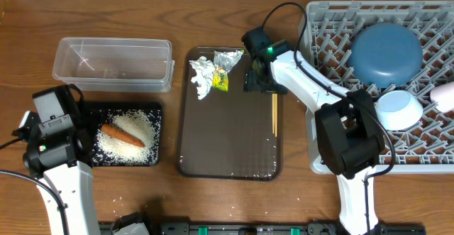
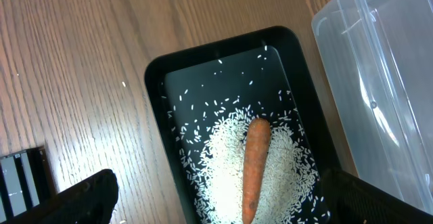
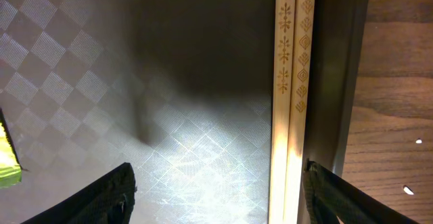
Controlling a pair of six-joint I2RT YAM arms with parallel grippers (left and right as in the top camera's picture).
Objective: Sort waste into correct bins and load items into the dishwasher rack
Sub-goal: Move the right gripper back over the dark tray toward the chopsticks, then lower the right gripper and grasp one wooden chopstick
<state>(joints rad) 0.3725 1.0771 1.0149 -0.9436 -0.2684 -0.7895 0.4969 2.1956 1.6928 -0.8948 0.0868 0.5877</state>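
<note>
left gripper [image 2: 220, 183]: jaws wide open, nothing in them, hanging right over the black tray [image 1: 157, 132]
right gripper [image 3: 218, 173]: also open and not pinching anything, low over the far right corner of the brown serving tray [image 1: 227, 135]; the chopsticks [image 3: 293, 82] run between its fingers, way closer to the right one
rice [image 2: 230, 149]: mostly piled in the black tray, with a few loose grains on the table near the front edge
carrot [image 2: 255, 166]: lying on top of the rice pile, inside the black tray
crumpled paper [image 1: 202, 75]: on the far left corner of the serving tray
foil wrapper [image 1: 225, 68]: just beside the paper, touching it as far as I can tell
chopsticks, overhead view: side by side, flat along the serving tray's right rim
clear tub [image 1: 113, 64]: just behind the black tray
dishwasher rack [image 1: 425, 150]: off to the right, apart from the serving tray
big blue bowl [image 1: 386, 54]: upside down in the rack
small light-blue bowl [image 1: 399, 109]: in the rack, just beside the big one
white cup [image 1: 445, 96]: in the rack at the right edge of the shot, only partly visible
</note>
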